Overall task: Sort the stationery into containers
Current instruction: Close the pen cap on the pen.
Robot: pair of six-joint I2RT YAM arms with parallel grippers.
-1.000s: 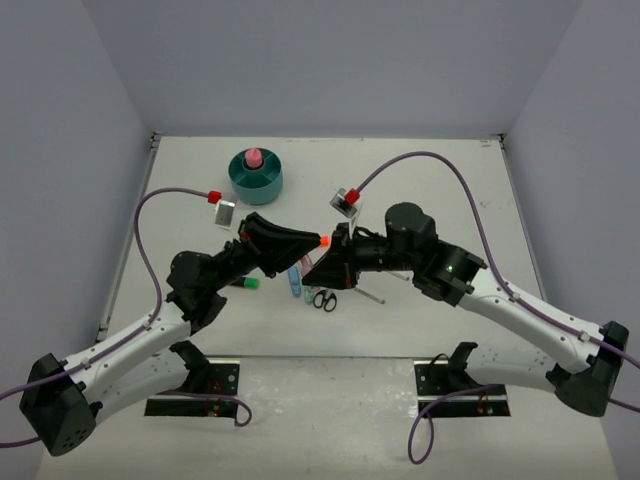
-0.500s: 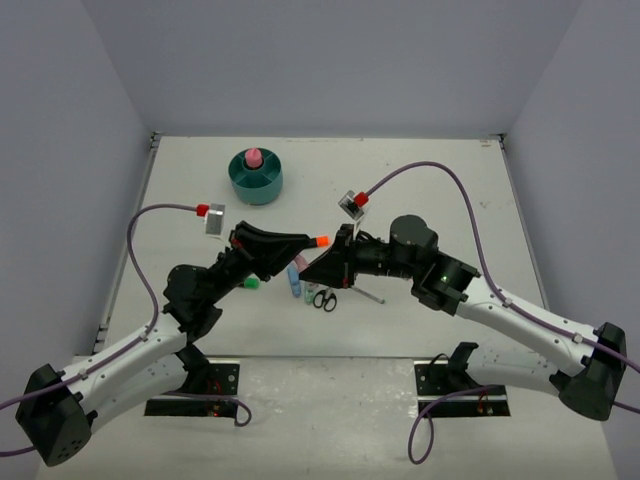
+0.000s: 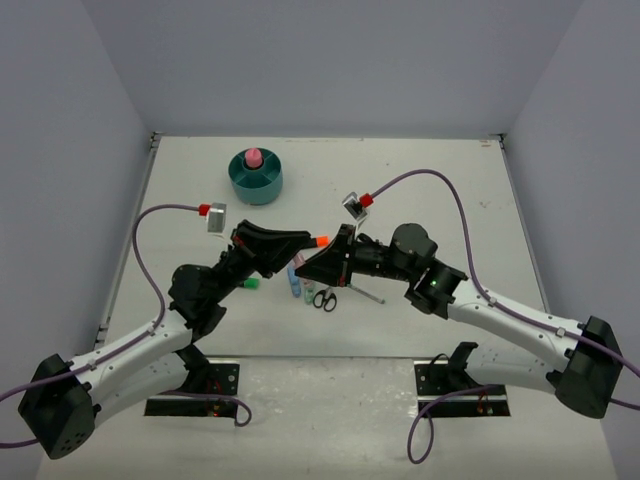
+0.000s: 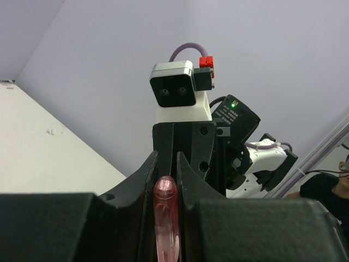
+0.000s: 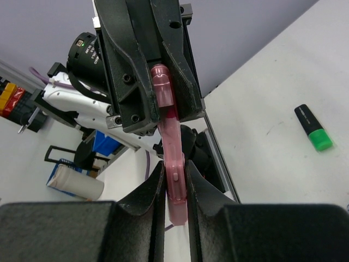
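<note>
Right, both sets of jaws are pinched narrow on one pink marker. My left gripper has its rounded end and my right gripper the other end, in mid-air above the loose stationery and well apart from the teal organiser. I judge it light, stiff and slick-barrelled, likely to swivel in an end pinch, so I'd grip across the mid-barrel. Both arms reach inward from their bases, wrists roughly level, the two grippers nose to nose.
</note>
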